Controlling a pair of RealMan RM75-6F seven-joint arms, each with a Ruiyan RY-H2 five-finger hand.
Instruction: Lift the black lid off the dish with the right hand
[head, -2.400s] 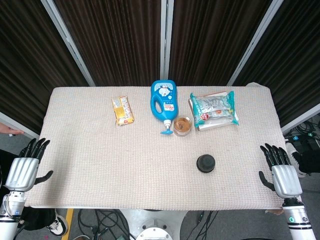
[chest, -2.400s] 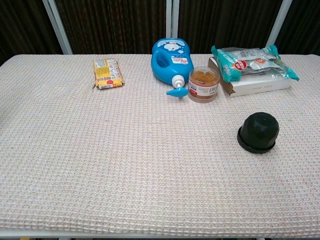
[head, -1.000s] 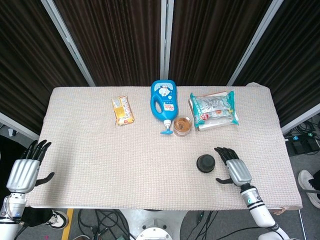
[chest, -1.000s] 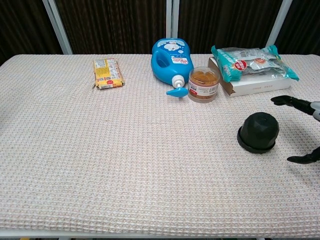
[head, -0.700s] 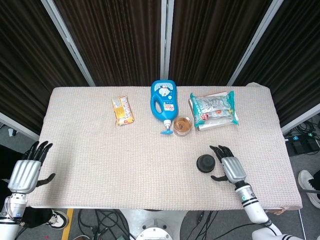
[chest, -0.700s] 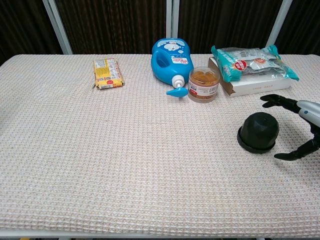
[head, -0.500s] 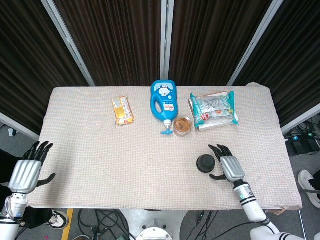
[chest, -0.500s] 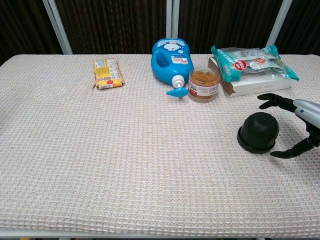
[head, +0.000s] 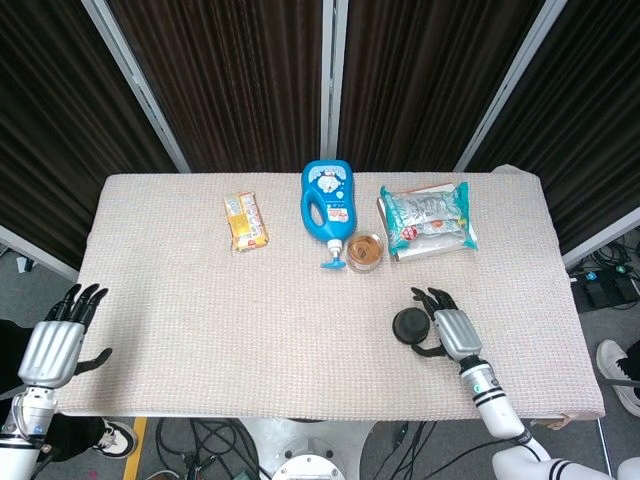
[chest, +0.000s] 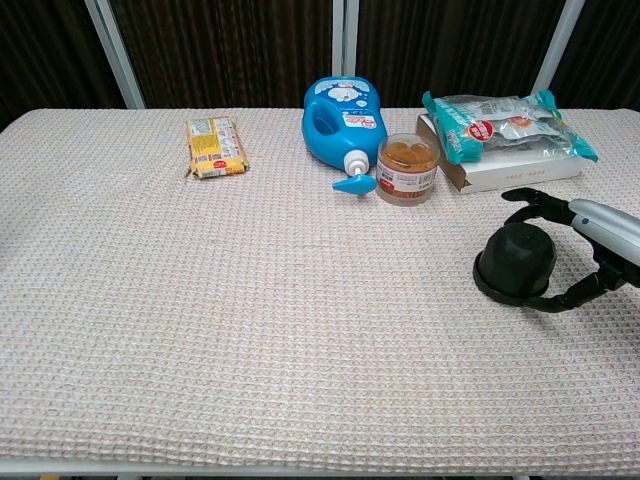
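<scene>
- The right hand (chest: 585, 245) has slid in from the table (head: 200, 320) edge and now cups the black lid (chest: 518, 258), fingers spread wide around it, not clamped yet.
- Lid sits on its dish, near the table's front right.
- Left hand (head: 50, 345) hangs open, off the table.
- Next, I'd guess: close and lift.

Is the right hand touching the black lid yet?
Cannot tell. In the chest view the right hand curls around the black lid, thumb at its base, fingers over its far side, but neither view plainly shows contact or gap.
</scene>
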